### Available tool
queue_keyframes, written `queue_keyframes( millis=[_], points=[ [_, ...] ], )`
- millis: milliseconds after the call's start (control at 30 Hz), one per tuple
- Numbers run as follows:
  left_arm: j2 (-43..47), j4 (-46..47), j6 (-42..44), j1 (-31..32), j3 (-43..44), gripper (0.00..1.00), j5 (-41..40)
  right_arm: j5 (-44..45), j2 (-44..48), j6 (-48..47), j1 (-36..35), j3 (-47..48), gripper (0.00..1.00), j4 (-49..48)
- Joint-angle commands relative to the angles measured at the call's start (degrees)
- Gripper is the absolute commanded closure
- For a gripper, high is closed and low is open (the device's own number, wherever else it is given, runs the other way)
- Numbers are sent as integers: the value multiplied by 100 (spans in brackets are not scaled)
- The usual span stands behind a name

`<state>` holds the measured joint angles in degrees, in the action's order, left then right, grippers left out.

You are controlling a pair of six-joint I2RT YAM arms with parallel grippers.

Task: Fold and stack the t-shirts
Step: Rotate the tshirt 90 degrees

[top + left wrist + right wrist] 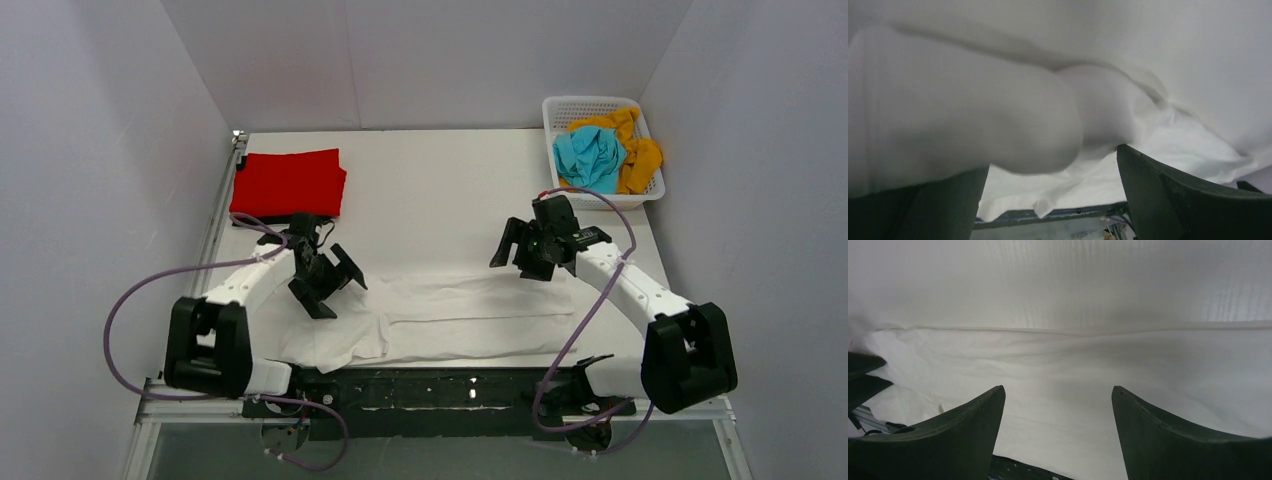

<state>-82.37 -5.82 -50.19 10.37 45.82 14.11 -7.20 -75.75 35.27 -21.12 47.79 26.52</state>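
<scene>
A white t-shirt [450, 318] lies spread flat along the table's near edge, with a sleeve at its left end. My left gripper [328, 283] hovers over its left part, jaws wide open. In the left wrist view a bulge of the white fabric [998, 120] lies just past the open gripper [1053, 165]. My right gripper [520, 255] is open above the shirt's far right edge, and the right wrist view shows flat white cloth [1058, 365] between its open fingers [963, 435]. A folded red t-shirt [288, 183] lies at the far left. The black t-shirt's edge shows beneath it.
A white lattice basket [560, 108] at the far right corner holds the crumpled teal-blue t-shirt [590, 158] and the mustard-orange t-shirt [640, 160]. White walls enclose the table on three sides. A black strip [450, 385] runs along the near edge.
</scene>
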Motion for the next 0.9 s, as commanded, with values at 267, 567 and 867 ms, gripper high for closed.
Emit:
queue_keyframes(
  millis=[267, 567, 867],
  points=[
    [-4338, -622, 198, 336, 4313, 2, -423, -754, -682, -493, -306, -476, 14, -159],
    [-8111, -234, -645, 1093, 10290, 2, -167, -1798, -1048, -197, -1821, -282, 13, -444],
    [-8635, 1049, -1387, 1344, 10227, 2, -1003, -2165, -1893, -347, -2676, 995, 13, -245]
  ],
)
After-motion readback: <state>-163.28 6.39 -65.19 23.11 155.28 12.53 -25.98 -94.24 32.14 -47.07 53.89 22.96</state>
